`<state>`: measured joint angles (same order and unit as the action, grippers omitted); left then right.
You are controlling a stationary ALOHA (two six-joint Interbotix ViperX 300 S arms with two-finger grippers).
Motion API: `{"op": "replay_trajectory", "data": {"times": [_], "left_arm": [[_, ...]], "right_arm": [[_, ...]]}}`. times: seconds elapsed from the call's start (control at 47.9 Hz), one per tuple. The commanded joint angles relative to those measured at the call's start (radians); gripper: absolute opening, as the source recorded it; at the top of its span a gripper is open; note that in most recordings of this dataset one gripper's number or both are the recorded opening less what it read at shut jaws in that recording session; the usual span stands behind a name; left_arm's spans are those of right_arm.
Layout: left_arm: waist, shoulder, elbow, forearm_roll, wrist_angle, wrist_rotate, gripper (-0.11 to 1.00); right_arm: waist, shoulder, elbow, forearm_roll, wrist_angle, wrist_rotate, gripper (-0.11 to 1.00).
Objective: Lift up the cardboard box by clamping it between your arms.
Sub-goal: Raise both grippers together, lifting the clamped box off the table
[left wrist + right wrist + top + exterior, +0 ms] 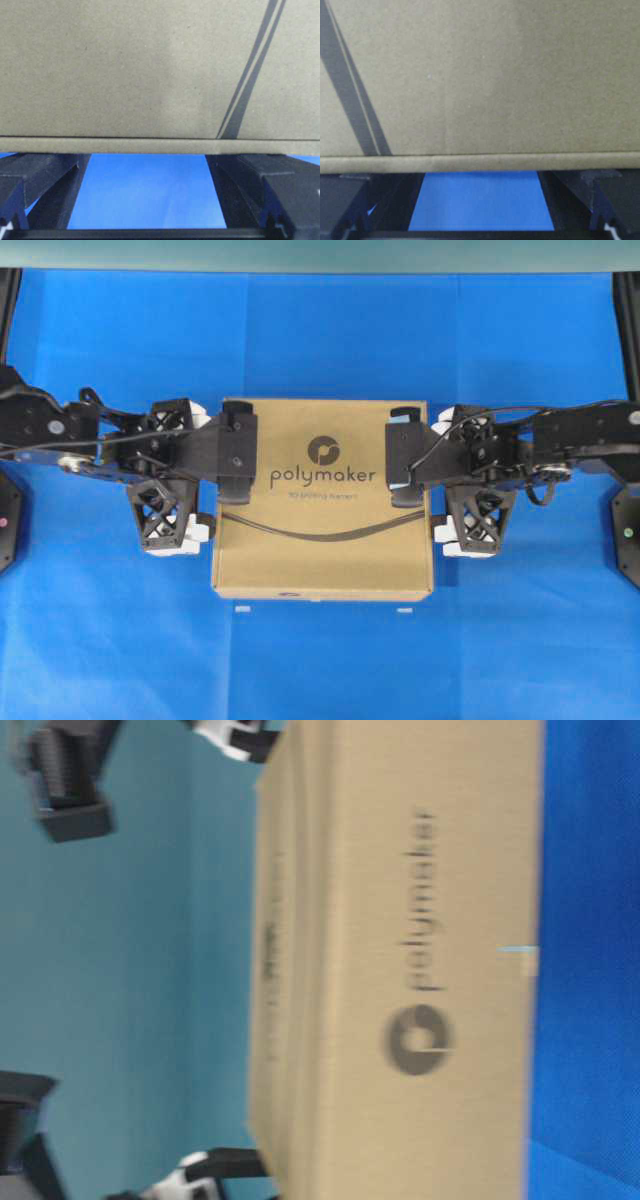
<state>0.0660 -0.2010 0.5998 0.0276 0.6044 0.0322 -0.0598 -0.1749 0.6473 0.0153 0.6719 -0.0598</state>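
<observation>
The tan cardboard box point(322, 540), printed "polymaker", lies flat in the middle of the blue cloth. My left gripper point(208, 475) is open, with its spread fingers against the box's left side. My right gripper point(437, 478) is open and set the same way against the right side. In the left wrist view the box edge point(150, 145) runs across the tips of my left gripper point(147, 167). In the right wrist view the box edge point(480, 162) does the same with my right gripper point(480, 187). The table-level view shows the box point(400, 920) with black fingers point(232, 1162) at its sides. I cannot tell whether it is off the cloth.
Blue cloth point(320, 670) covers the table all round the box. Two small white marks point(404, 610) lie on the cloth just in front of the box. Black arm bases point(625, 540) stand at the far left and right edges.
</observation>
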Motion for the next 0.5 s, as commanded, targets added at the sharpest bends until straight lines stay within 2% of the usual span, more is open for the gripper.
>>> {"op": "replay_trajectory", "data": {"times": [0.0, 0.271, 0.48], "left_arm": [[0.015, -0.035, -0.092, -0.005, 0.012, -0.005, 0.84], [0.026, -0.066, -0.213, -0.005, 0.167, -0.005, 0.84], [0.029, -0.072, -0.347, -0.005, 0.313, -0.003, 0.85]], "right_arm": [[0.009, -0.052, -0.103, 0.008, 0.037, 0.017, 0.99], [0.009, -0.097, -0.233, 0.008, 0.227, 0.017, 0.99], [0.009, -0.115, -0.321, 0.008, 0.347, 0.017, 0.99]]}}
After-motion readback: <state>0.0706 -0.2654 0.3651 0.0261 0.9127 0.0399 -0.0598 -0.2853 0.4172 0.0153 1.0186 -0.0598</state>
